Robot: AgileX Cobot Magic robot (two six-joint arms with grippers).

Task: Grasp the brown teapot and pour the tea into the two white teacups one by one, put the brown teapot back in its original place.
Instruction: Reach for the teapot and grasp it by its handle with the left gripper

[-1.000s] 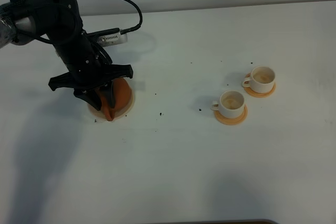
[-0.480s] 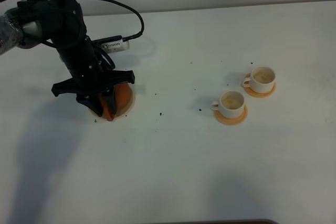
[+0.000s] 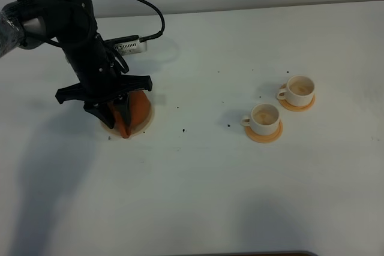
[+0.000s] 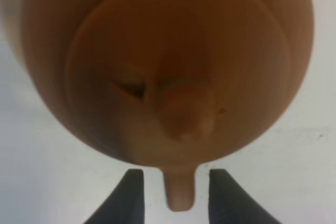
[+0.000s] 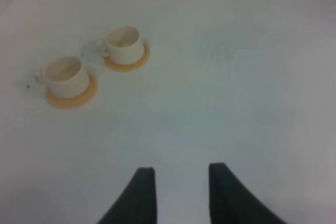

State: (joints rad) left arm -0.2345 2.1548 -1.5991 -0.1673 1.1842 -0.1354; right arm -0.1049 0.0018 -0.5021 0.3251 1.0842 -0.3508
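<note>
Left gripper [image 4: 177, 196]: jaws part-open, straddling the teapot [image 3: 140, 106] handle [image 4: 180, 188]. Thin gap on each side, nothing clamped. Teapot sits upright on the beige saucer [image 3: 149, 123], on the left side of the table [image 3: 192, 184]. Well to the right are the near cup [image 3: 264, 116] and far cup [image 3: 300, 88], just beside each other on orange coasters [image 3: 264, 137], both tan inside. Right gripper [image 5: 177, 192]: jaws apart, holding nothing, over bare table with the cups ahead of it.
</note>
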